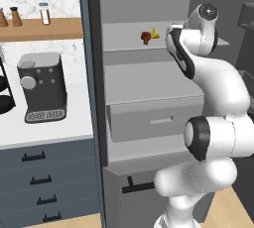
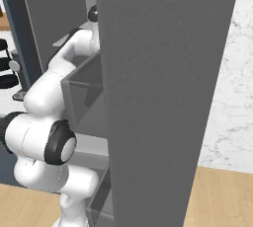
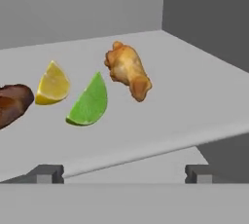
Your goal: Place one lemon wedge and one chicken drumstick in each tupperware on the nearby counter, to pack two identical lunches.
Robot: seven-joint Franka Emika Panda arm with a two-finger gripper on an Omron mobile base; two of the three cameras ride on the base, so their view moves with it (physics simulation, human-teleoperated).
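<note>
Arm is rising from the base in a folded S, elbow bulging away from the open fridge, wrist reaching level into the upper shelf (image 1: 124, 41). In the hand view the claw (image 3: 124, 173) is standing released, its two dark fingertips (image 3: 46, 173) spread wide at 6 o'clock, grasping nothing, just short of the shelf's front edge. On that shelf four items are lying apart from one another: golden-brown drumstick (image 3: 127, 69) at about 12 o'clock from picture centre, green wedge (image 3: 90, 102) at 9 o'clock just beside it, yellow wedge (image 3: 52, 84) farther out at 9 to 10 o'clock, dark drumstick (image 3: 12, 103) cut by the left edge. From the left base view the dark drumstick and yellow wedge are showing at 9 o'clock of the wrist. A coffee machine (image 1: 42, 88) is sitting on the white worktop (image 1: 44, 128) well apart, at 9 o'clock of the fridge.
</note>
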